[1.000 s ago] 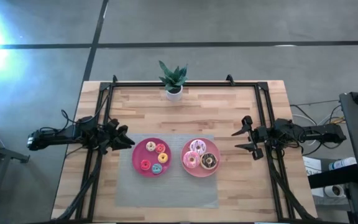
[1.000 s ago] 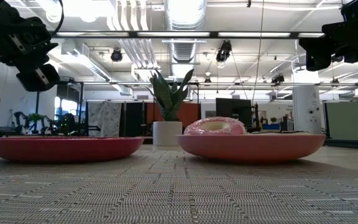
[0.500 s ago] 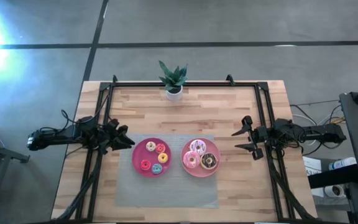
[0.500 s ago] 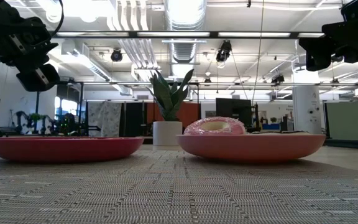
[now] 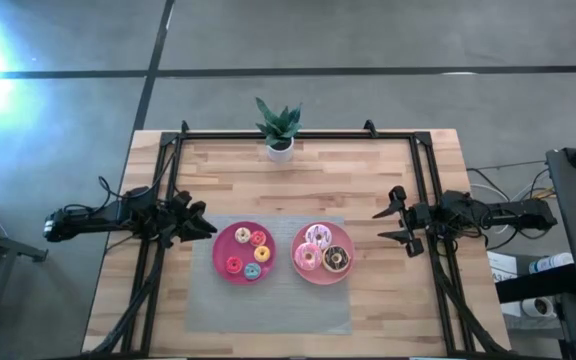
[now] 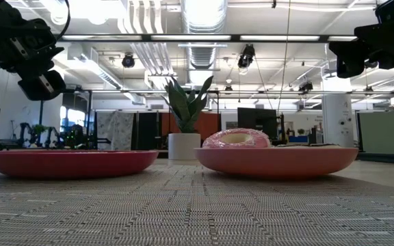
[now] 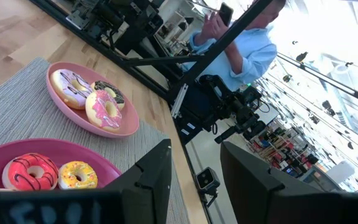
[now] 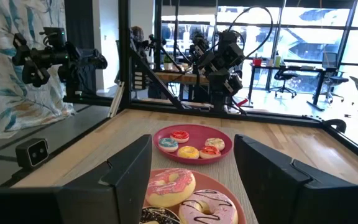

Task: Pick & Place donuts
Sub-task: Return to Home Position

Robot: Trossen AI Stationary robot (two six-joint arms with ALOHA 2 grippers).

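Observation:
Several tiny donuts (image 5: 249, 253) in red, yellow, light blue and cream lie on the red plate (image 5: 218, 250) at the left of the grey mat. Three larger donuts (image 5: 324, 252), pink, sprinkled pale pink and chocolate brown, lie on the pink plate (image 5: 323, 281) beside it. My left gripper (image 5: 208, 223) hovers open just left of the red plate, pointing level at the plates. My right gripper (image 5: 381, 226) hovers open to the right of the pink plate, also level. Both are above the table with nothing between their fingers. In the low view one pink donut (image 6: 237, 138) shows above the pink plate's rim.
A potted plant (image 5: 279, 128) stands at the middle of the far edge. The grey mat (image 5: 268, 305) lies under both plates. Black frame rails (image 5: 298, 135) run along the far, left and right sides. A person in a light blue shirt (image 7: 244, 50) stands beyond the table's right side.

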